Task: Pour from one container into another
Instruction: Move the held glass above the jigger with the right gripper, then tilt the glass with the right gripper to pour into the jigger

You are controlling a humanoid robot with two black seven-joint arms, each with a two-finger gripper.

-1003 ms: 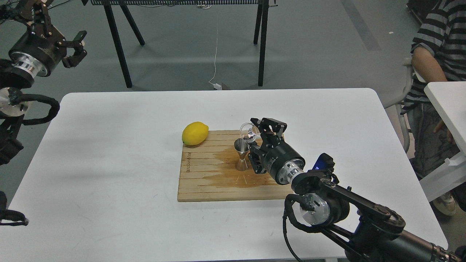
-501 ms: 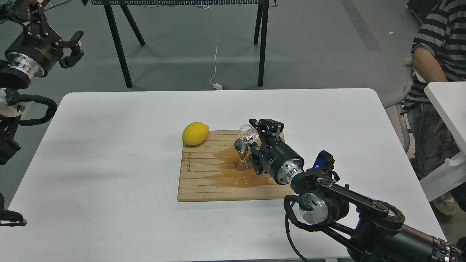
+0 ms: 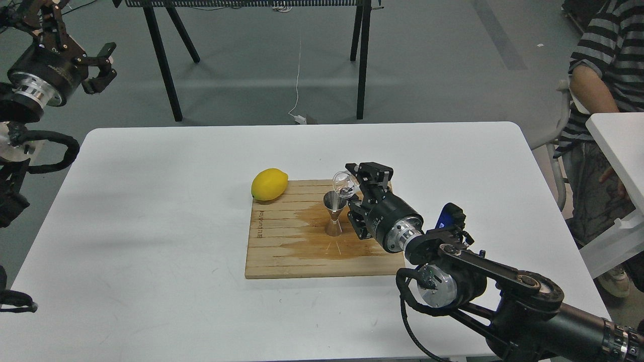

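Note:
A small clear round cup [image 3: 345, 183] is tipped on its side just above and right of the steel hourglass jigger [image 3: 333, 214], its mouth turned down toward the jigger's top. My right gripper [image 3: 358, 182] is shut on the cup. The jigger stands upright on a wooden board [image 3: 282, 251], in a wet brown patch. My left gripper [image 3: 100, 65] hangs far off at the upper left, above the floor beyond the table, with its fingers spread apart and nothing between them.
A yellow lemon [image 3: 269, 184] lies on the board's back left corner. The board rests on a white table [image 3: 151, 201]. A person in a striped shirt [image 3: 601, 60] sits at the right, beside a second white table [image 3: 621, 146].
The right gripper with the cup has stayed in place above the jigger. The left arm has barely moved.

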